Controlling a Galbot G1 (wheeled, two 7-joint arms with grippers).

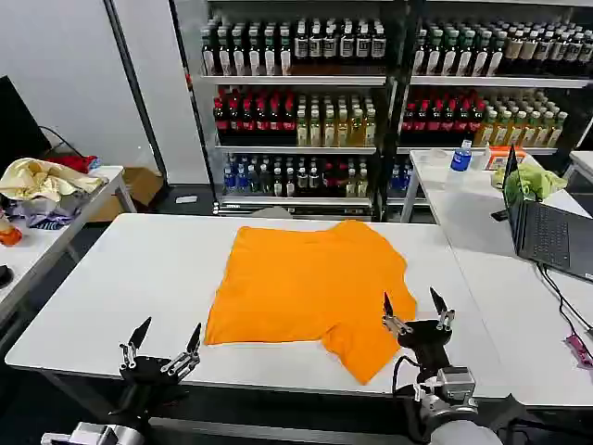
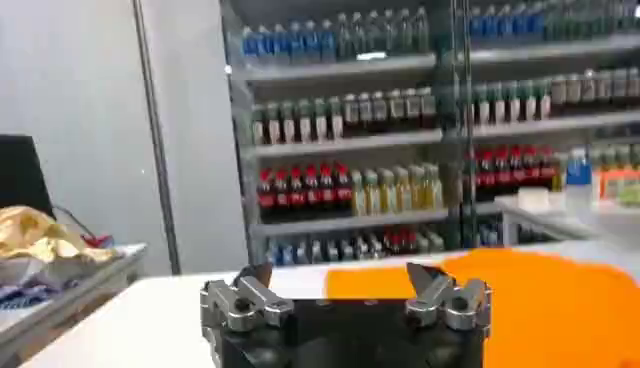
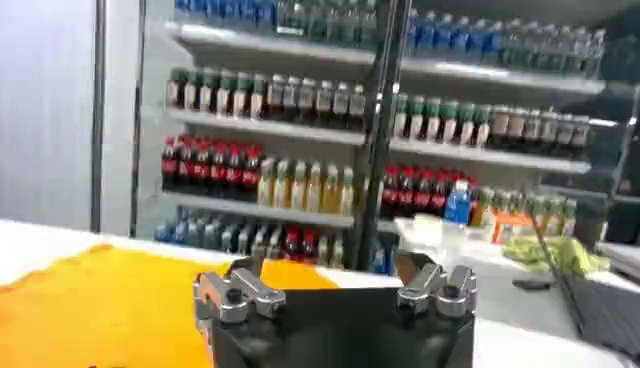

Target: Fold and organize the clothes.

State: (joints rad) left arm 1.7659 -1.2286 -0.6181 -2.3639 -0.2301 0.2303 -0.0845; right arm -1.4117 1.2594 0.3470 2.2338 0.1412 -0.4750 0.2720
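Now we see the white table [image 1: 120, 278] with the orange T-shirt [image 1: 306, 287] spread flat mid-table; our left tool [image 1: 162, 349] hovers wide open, empty, near the front edge, our right tool [image 1: 417, 315] likewise beside the shirt's front corner

Shop-like test room: stocked drink shelves [image 1: 296, 102], white tables [image 1: 139, 278], laptop [image 1: 547, 232].
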